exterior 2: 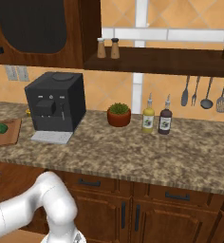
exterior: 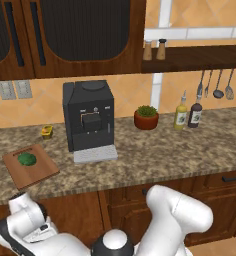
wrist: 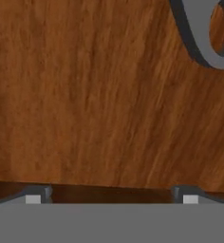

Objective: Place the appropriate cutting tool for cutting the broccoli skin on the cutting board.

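Down low, jaws spread wide, holding nothing, facing a wooden cabinet front (wrist: 95, 95).

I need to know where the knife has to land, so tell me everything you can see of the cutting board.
The cutting board is a flat rectangular reddish-brown wooden slab. It lies flat on the speckled granite counter, turned at an angle to the counter's front edge, left of the black coffee machine and apart from it. A small round dark green broccoli sits on it.
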